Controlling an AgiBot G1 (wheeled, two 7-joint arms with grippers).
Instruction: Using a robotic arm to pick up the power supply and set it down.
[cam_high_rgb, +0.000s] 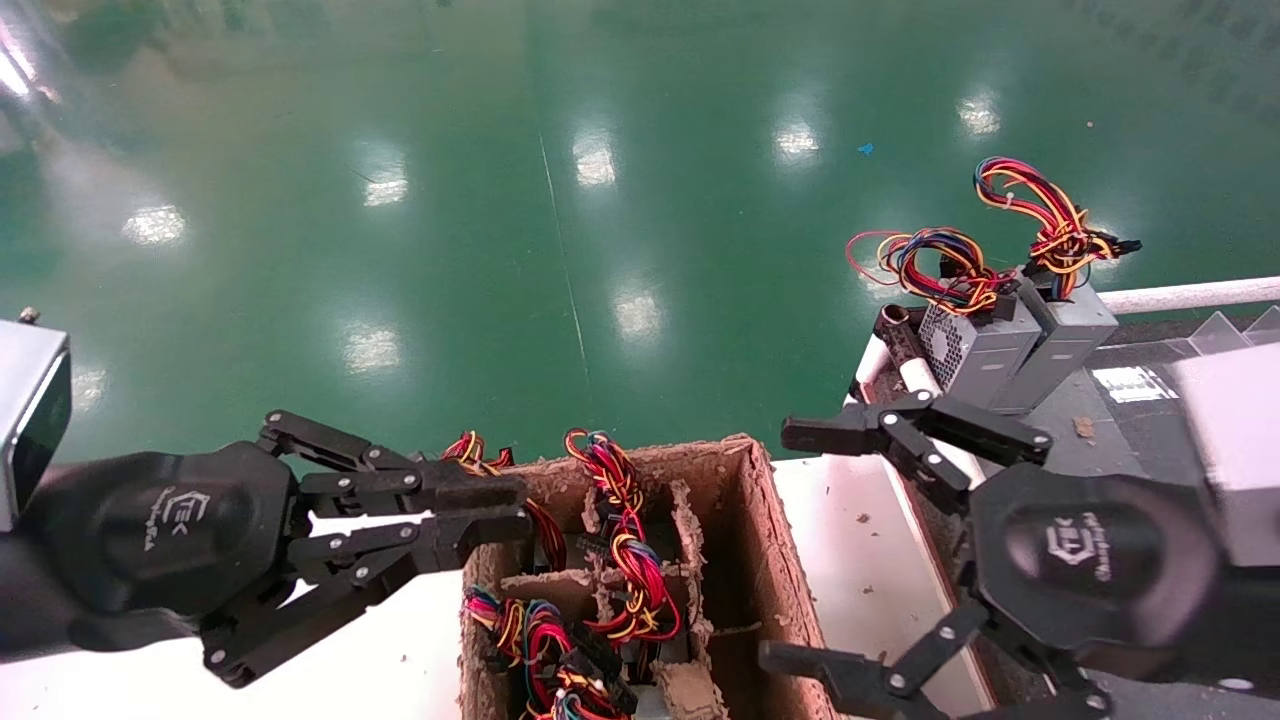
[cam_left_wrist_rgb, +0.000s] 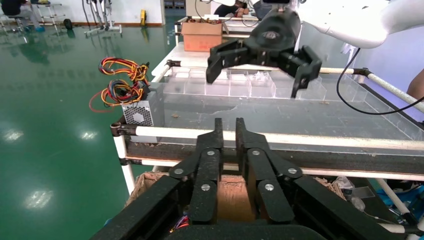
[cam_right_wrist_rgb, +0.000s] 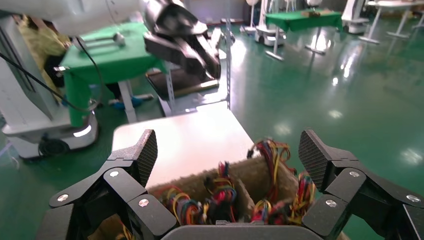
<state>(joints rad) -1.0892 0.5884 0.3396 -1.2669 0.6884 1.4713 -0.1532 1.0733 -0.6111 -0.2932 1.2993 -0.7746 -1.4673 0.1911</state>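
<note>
With the right gripper (cam_high_rgb: 815, 545) held wide apart above the cardboard box (cam_high_rgb: 755, 520) of power supplies (cam_high_rgb: 625, 570) and the left gripper (cam_high_rgb: 495, 510), jaws together, beside that box, loose wires could be snagged on its dividers when one is lifted.

Left gripper (cam_high_rgb: 520, 508) reaches in from the near left, fingers together; right gripper (cam_high_rgb: 795, 545) at the near right gapes wide
</note>
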